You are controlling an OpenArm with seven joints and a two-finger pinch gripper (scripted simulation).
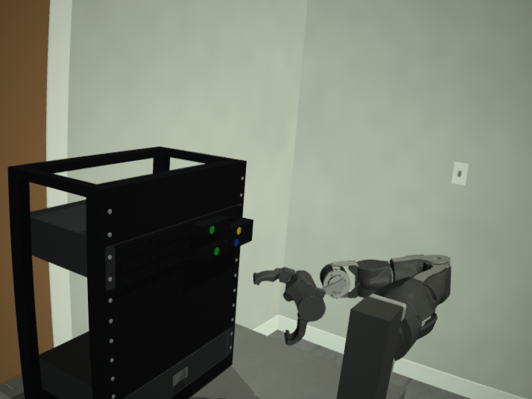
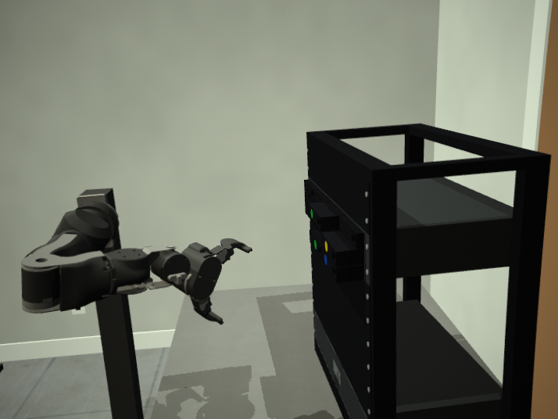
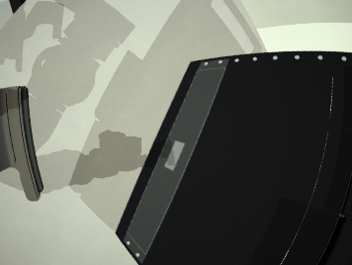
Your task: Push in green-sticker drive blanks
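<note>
A black rack (image 1: 129, 275) holds a storage chassis (image 1: 171, 253) whose front shows four blanks standing out. Two carry green stickers, an upper one (image 1: 211, 230) and a lower one (image 1: 216, 251). One carries a yellow sticker (image 1: 238, 230) and one a blue sticker (image 1: 236, 242). In the exterior view the stickers show as upper green (image 2: 311, 213), lower green (image 2: 315, 244), yellow (image 2: 325, 246) and blue (image 2: 325, 259). My gripper (image 1: 275, 307) is wide open and empty, in the air to the right of the rack front and lower than the stickers, apart from it; it also shows in the exterior view (image 2: 232, 281).
The arm's dark pedestal (image 1: 365, 348) stands to the right of the rack. A grey panel with a small label (image 1: 180, 377) runs along the rack's bottom front. Walls meet in a corner behind, with a white baseboard (image 1: 429, 373) and a wall plate (image 1: 460, 173).
</note>
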